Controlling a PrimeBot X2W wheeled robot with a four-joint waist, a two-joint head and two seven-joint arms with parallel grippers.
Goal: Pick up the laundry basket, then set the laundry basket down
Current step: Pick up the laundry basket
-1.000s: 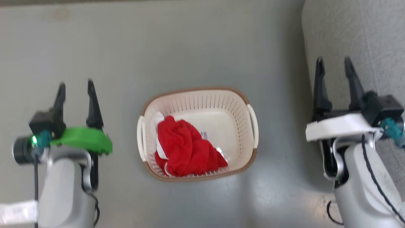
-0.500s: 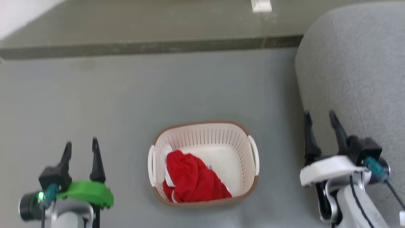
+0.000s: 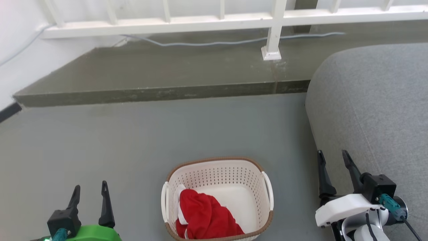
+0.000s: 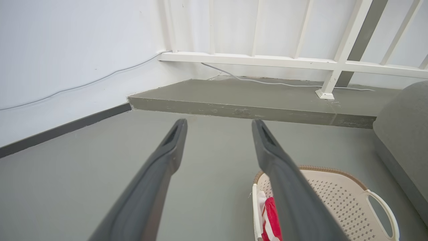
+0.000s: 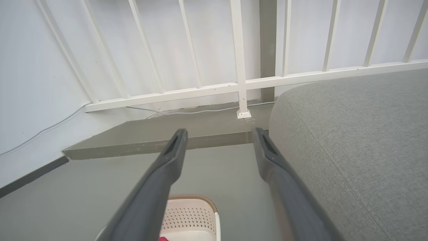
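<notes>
The laundry basket (image 3: 217, 172), a cream-white perforated plastic tub with rounded corners, a brown woven-look rim and two white side handles, is sitting upright on the smooth grey floor (image 3: 133, 144) at the bottom middle of the head view. It is lying between the two grippers and touching neither. A crumpled red cloth with white trim (image 3: 207, 217) is resting inside it, bunched toward the robot's left.

The left gripper (image 3: 91, 185) is hovering at the lower left with its two long dark fingers spread apart and gripping nothing; a stretch of floor is separating it from the basket's nearer handle. The right gripper (image 3: 332, 152) is hovering at the lower right, its fingers likewise parted and empty.

A large grey fabric sofa (image 3: 374, 110) is crowding that side: its rounded edge is rising just beside the right gripper, and only a narrow strip of floor is showing between it and the basket. Beyond the basket, a low dark-grey concrete step (image 3: 150, 77) is crossing the view, carrying a white barred railing (image 3: 200, 23) and a pale cable (image 3: 217, 43).
</notes>
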